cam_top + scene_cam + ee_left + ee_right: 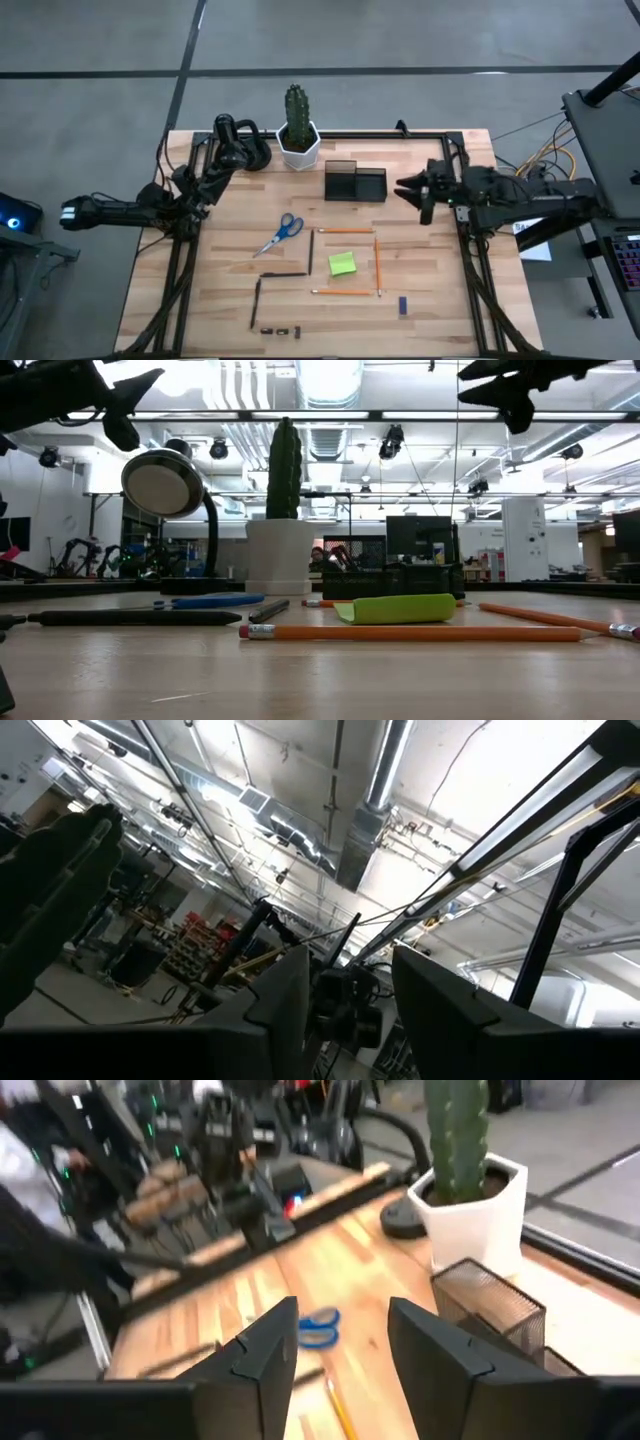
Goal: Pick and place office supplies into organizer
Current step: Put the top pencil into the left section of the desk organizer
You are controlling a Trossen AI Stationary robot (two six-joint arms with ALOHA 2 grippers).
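**Q:** Light wooden tabletop [430, 320] with a black frame around it, open workshop behind. So where's all the desk stuff sitting?

**A:** Spread over the middle and near half of the wood. The blue-handled scissors [281, 233] lie left of centre. The lime-green sticky-note pad [342, 263] is boxed in by thin orange pencils [348, 231] on three sides. Dark pens [283, 274] lie to its left, a small blue block [403, 305] sits off to the right, and tiny black clips [281, 330] are near the front edge. None of it is in the small dark smoky-translucent two-compartment organizer [355, 182], which stands at the back, just right of the white hexagonal pot with the green cactus [298, 142].

**Q:** And the arms?

**A:** Neither is touching anything. The left gripper [345, 1005] is up off the table at the left edge, pointed up at the ceiling ducts, fingers [285, 995] spread with nothing between them. The right gripper [340, 1345] hangs above the right side of the table, just right of the organizer, facing across toward the scissors and cactus pot; its fingers [435, 1355] are parted and empty too.

**Q:** Anything else?

**A:** A black rounded gooseneck gadget [243, 142] stands just left of the pot.
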